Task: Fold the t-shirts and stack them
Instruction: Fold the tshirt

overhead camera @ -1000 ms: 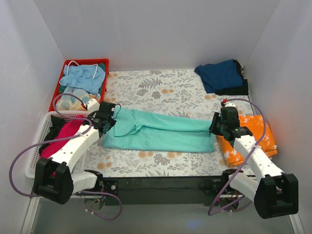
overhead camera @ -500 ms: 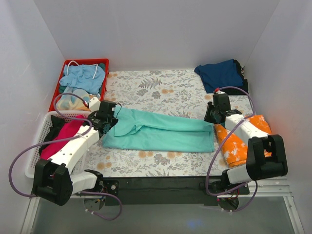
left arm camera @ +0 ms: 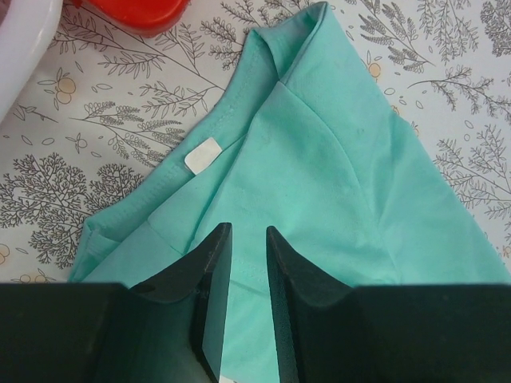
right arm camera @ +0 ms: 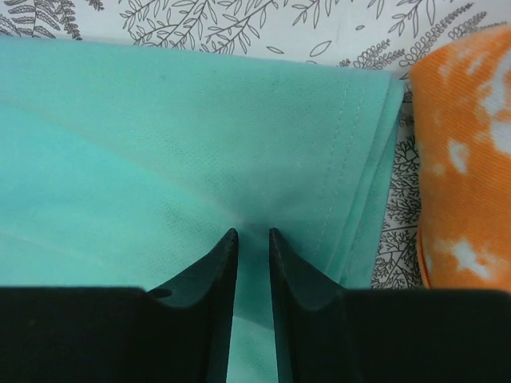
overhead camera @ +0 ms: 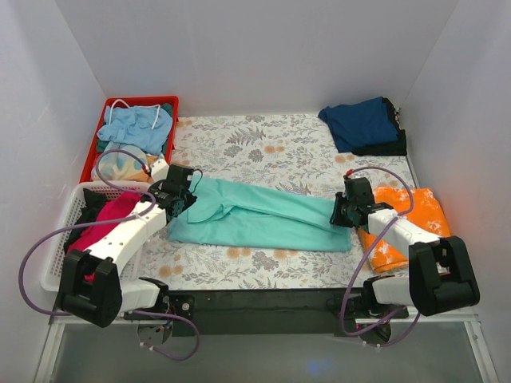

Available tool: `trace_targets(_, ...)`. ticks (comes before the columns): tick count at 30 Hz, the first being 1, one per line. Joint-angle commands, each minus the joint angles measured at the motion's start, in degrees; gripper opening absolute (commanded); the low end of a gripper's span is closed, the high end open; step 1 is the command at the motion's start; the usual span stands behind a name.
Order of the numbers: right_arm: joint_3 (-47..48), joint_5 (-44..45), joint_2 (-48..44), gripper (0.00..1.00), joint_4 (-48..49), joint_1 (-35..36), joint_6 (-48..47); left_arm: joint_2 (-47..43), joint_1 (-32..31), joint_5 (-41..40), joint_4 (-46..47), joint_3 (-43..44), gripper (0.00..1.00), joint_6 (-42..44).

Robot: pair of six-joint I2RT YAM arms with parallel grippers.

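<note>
A teal-green t-shirt [overhead camera: 263, 219] lies folded into a long strip across the middle of the floral table cover. My left gripper [overhead camera: 180, 199] is over its collar end, jaws a little apart, with cloth [left arm camera: 335, 175] showing flat between the fingertips [left arm camera: 247, 231]. My right gripper [overhead camera: 339, 214] is on the hem end [right arm camera: 160, 144], jaws a little apart, tips [right arm camera: 253, 233] touching the cloth, which puckers slightly there. An orange-and-white t-shirt [overhead camera: 411, 211] lies folded right of the hem and shows in the right wrist view [right arm camera: 471, 159]. A navy t-shirt [overhead camera: 363, 124] lies folded at the back right.
A red basket [overhead camera: 172, 104] of light blue clothes stands at the back left. A white basket [overhead camera: 60, 239] at the left holds a magenta shirt [overhead camera: 104, 219]. White walls close in on three sides.
My right arm has swung left from over the orange shirt and come down onto the teal shirt's hem end. My left gripper has stayed at the collar end.
</note>
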Motion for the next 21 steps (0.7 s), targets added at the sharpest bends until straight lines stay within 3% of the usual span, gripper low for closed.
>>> trace_targets(1, -3.5, 0.9, -2.9, 0.29, -1.7, 0.2, 0.3, 0.5, -0.5, 0.8, 0.9, 1.5, 0.23, 0.4)
trace_targets(9, -3.8, 6.5, -1.1, 0.28, -4.3, 0.2, 0.3, 1.9, -1.4, 1.9, 1.9, 0.2, 0.23, -0.3)
trace_targets(21, 1.2, 7.8, -4.3, 0.27, -6.2, 0.2, -0.5, 9.4, -3.6, 5.3, 5.5, -5.9, 0.22, -2.2)
